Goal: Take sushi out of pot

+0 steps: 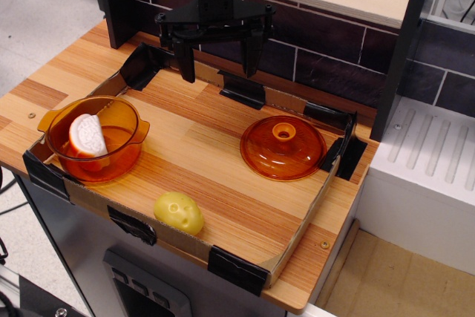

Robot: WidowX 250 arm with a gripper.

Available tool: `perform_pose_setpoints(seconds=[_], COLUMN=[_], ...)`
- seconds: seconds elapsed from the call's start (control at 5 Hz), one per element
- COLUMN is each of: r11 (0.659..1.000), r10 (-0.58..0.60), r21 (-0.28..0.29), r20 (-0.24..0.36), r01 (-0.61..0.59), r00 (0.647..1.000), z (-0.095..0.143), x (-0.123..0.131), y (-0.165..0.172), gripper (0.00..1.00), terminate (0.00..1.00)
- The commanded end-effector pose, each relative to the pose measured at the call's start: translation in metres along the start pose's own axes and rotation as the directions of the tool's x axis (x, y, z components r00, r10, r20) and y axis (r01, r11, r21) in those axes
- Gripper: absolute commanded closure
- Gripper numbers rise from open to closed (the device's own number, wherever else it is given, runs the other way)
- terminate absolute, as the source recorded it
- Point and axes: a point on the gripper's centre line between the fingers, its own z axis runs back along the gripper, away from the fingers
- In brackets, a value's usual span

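Observation:
The sushi (87, 136), a white rounded piece with an orange-red edge, leans inside the pot (125, 148). The pot is translucent orange with two small side handles and stands at the left end of the wooden tabletop. My gripper (217, 64) hangs at the back of the table, well above the wood and to the right of and behind the pot. Its two black fingers (185, 61) stand wide apart with nothing between them.
An orange domed lid with a knob (283, 146) lies right of centre. A yellow dimpled lump (178, 213) sits near the front edge. A low cardboard rim with black tape corners (237, 269) borders the work area. A dark brick wall (326, 50) stands behind.

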Motion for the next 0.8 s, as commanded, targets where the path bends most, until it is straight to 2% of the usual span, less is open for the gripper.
perform_pose_setpoints(seconds=[0.0,0.4,0.6], r11=[1.000,0.995,0.993], r10=[0.000,0.058,0.089], r21=[0.000,-0.082,-0.076], r20=[0.000,-0.014,0.000], r01=[0.000,-0.059,-0.089], r00=[1.000,0.998,0.996], z=[0.000,0.049,0.066], x=[0.000,0.005,0.006], y=[0.000,0.015,0.034], gripper=[0.00,0.00,0.00], terminate=[0.00,0.00,0.00])
